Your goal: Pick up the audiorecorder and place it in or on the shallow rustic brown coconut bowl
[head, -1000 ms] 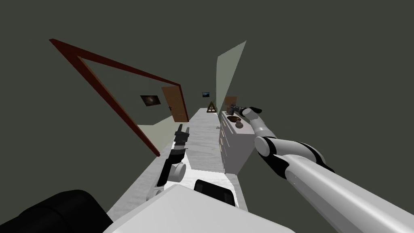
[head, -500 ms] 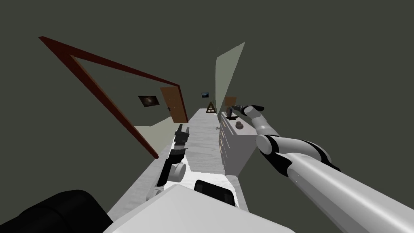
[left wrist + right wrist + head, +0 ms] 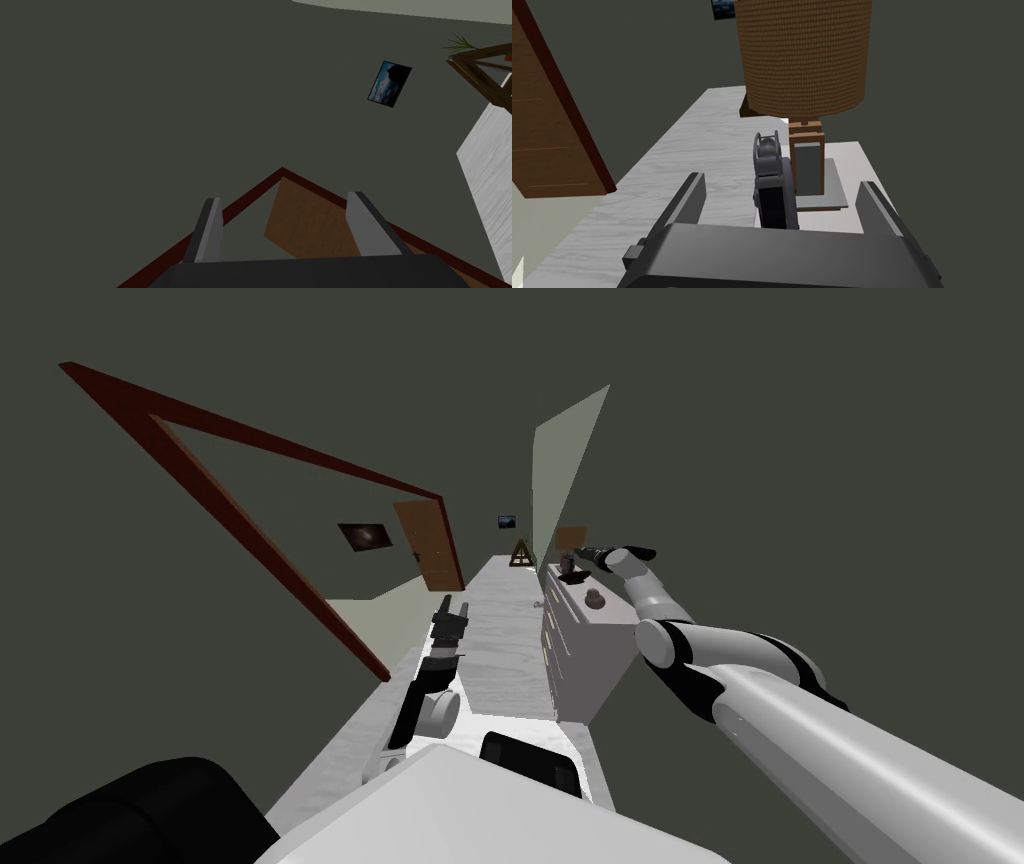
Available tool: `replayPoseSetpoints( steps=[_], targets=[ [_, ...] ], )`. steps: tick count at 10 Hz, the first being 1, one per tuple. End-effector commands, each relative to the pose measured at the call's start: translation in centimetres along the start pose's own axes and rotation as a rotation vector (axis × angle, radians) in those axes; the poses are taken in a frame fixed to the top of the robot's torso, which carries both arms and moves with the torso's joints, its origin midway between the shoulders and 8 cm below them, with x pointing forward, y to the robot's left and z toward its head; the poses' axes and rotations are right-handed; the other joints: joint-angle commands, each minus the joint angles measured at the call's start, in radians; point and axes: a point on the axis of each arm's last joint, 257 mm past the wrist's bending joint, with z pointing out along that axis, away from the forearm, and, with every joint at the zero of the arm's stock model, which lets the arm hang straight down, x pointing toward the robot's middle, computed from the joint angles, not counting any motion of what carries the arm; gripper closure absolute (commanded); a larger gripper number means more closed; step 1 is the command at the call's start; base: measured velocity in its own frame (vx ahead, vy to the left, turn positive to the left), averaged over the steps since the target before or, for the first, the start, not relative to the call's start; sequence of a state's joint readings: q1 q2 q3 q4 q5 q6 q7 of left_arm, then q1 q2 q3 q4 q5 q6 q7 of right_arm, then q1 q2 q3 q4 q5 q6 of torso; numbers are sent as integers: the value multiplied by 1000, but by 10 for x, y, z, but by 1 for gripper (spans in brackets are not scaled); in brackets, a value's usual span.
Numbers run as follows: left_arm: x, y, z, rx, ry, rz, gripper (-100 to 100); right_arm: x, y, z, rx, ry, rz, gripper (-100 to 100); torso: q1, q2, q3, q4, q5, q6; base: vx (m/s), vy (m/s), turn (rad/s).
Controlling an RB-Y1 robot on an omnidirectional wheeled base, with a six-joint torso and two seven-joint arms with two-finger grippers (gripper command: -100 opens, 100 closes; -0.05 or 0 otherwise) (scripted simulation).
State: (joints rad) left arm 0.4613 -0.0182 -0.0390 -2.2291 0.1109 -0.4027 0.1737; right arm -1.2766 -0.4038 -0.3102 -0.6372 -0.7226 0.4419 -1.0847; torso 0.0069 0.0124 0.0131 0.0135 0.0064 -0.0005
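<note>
Right tool (image 3: 783, 181) spread wide around the dark audiorecorder (image 3: 772, 192), standing upright and untouched between its fingers, before a lamp (image 3: 804, 60) on the white tabletop (image 3: 608, 623), right of centre in the head view. Likely the grasping step: next, close squarely on its sides.

the light was dim and even, the walls (image 3: 820, 428) dark grey, the pale floor (image 3: 505, 633) brightest; edges were crisp, and the head view's lines splayed toward its corners

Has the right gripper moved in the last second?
Yes, slightly: in the head view the right gripper has shifted up and rightward, away from the small round object on the white dresser.
</note>
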Motion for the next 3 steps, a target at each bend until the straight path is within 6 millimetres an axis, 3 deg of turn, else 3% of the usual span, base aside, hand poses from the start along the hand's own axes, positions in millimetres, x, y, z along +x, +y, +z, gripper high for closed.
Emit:
replayPoseSetpoints(
  steps=[1,3],
  targets=[
    [0,0,0,0,0,0,0,0,0,0,0,0,0,0,0,0,0,0,0,0,0,0,0],
    [0,0,0,0,0,0,0,0,0,0,0,0,0,0,0,0,0,0,0,0,0,0,0]
  ],
)
